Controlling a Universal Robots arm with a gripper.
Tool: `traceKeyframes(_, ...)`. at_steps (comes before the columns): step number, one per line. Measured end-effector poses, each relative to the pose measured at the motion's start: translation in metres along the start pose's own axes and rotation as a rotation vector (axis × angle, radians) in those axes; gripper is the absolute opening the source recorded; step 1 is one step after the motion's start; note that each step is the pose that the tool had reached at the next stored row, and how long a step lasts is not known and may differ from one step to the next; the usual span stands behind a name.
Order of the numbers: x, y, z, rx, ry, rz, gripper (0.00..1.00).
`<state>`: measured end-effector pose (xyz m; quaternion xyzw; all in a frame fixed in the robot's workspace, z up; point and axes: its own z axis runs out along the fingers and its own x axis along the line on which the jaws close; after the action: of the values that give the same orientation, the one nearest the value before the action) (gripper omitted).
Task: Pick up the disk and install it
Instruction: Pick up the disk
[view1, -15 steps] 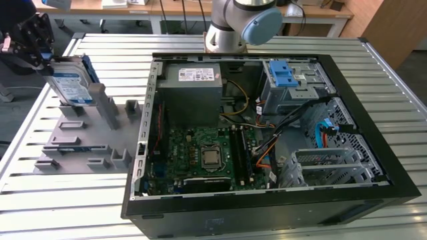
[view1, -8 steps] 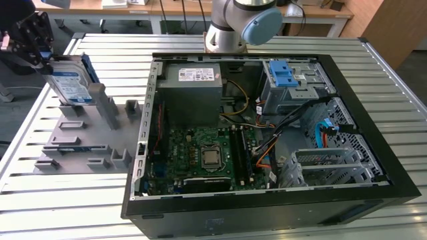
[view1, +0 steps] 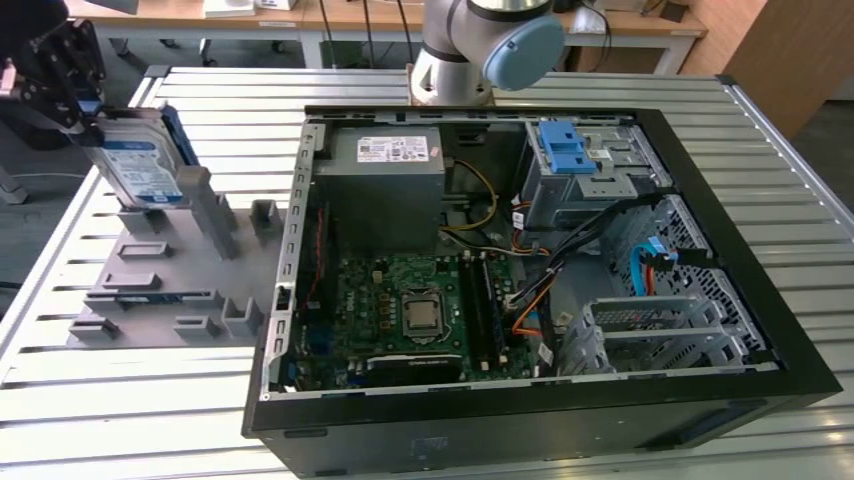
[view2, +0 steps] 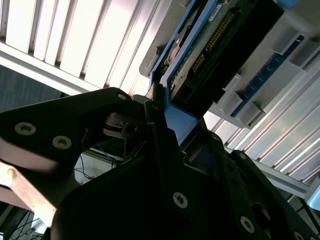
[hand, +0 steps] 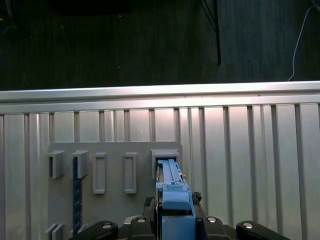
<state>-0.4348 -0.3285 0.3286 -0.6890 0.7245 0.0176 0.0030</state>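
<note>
Upright, disk (view1: 140, 170) in hand (view1: 91, 120) at rack (view1: 174, 290).

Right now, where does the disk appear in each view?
Exterior view: the disk stands upright at the exterior view's left, at the grey rack.
First wrist view: the disk is edge-on, close to the camera.
Second wrist view: its circuit-board side, close up.
Shared landmark: the grey rack.

There is one disk (view1: 140, 165) and one gripper (view1: 88, 115). There is also one open computer case (view1: 534, 425), one grey slotted rack (view1: 174, 290) and one worktop (view1: 134, 420).
</note>
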Motion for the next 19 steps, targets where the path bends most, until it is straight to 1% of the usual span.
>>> traceKeyframes(19,-0.0002,0.0002,-0.0077,0.0001,0.0000,0.000,0.37)
